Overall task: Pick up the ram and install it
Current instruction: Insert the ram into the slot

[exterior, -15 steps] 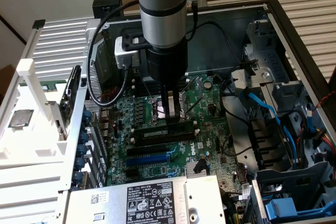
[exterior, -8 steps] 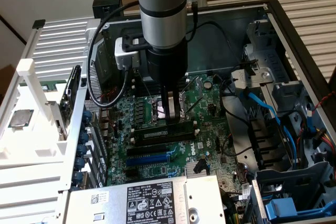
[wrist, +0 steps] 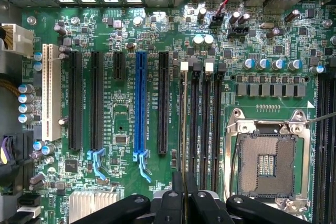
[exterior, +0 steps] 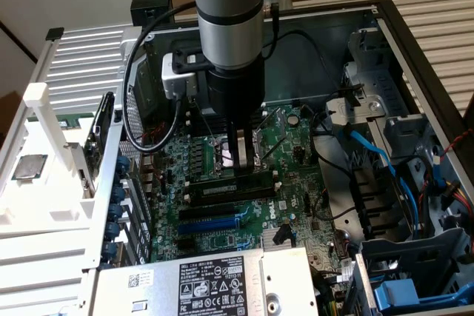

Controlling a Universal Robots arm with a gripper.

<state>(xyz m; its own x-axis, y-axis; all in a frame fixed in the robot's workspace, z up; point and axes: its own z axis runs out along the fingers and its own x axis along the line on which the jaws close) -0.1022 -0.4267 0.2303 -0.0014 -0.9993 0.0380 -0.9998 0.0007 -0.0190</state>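
Note:
The ram (exterior: 222,192) is a long thin stick with a pale label. It stands on edge, low over the black memory slots (wrist: 207,124) of the green motherboard (exterior: 296,183). In the wrist view the ram (wrist: 182,129) is a thin line along the slot nearest the blue slot. My gripper (exterior: 238,168) points straight down and is shut on the ram's upper edge at mid length. Its black fingers (wrist: 173,203) are pressed together around that edge. Whether the stick is pushed fully into its slot cannot be told.
The empty processor socket (wrist: 265,163) with its metal frame lies just beside the memory slots. A blue slot (wrist: 140,103) and black expansion slots are on the other side. On the exterior view's left, a white rack (exterior: 44,205) holds a square chip (exterior: 29,166) and a green board (exterior: 98,135). Blue cables (exterior: 385,168) run on the right.

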